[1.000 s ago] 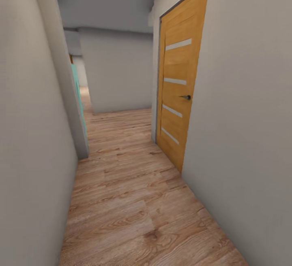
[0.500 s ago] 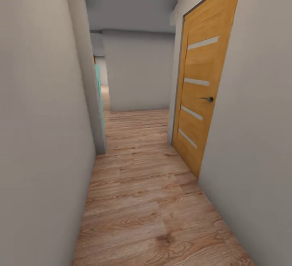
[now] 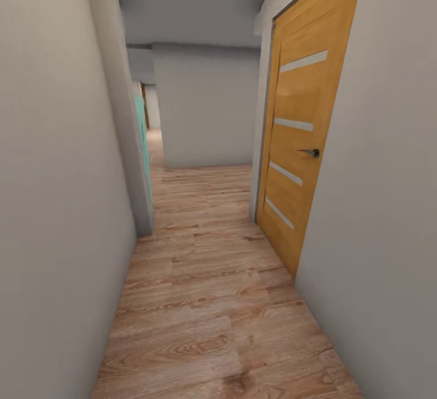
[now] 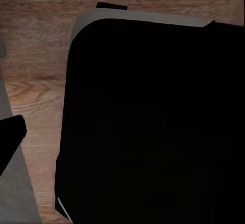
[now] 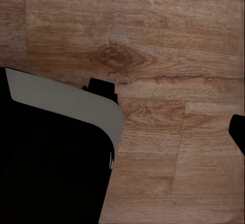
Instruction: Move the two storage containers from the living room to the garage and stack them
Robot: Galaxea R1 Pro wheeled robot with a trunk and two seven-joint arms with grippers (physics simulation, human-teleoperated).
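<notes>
The two storage containers are out of view, and so are the living room and the garage. The head view looks down a narrow hallway with a light wood-plank floor [image 3: 206, 302]. In the left wrist view, my left gripper's dark fingertip [image 4: 9, 139] shows at the picture's edge, over planks and beside my black base [image 4: 153, 121]. In the right wrist view, one dark fingertip [image 5: 238, 132] of the right gripper also sits at the edge, above the planks. Nothing is held between either pair of fingers.
A shut orange-tan door [image 3: 297, 144] with pale slats and a dark handle [image 3: 312, 152] stands in the right wall. A grey wall [image 3: 54, 204] runs close on the left, ending at a corner [image 3: 141, 204] with a teal edge behind it. A grey wall [image 3: 206, 107] closes the hallway ahead.
The whole head picture has shifted, so the camera moved. The door now sits further right and larger, and the left wall corner looks nearer.
</notes>
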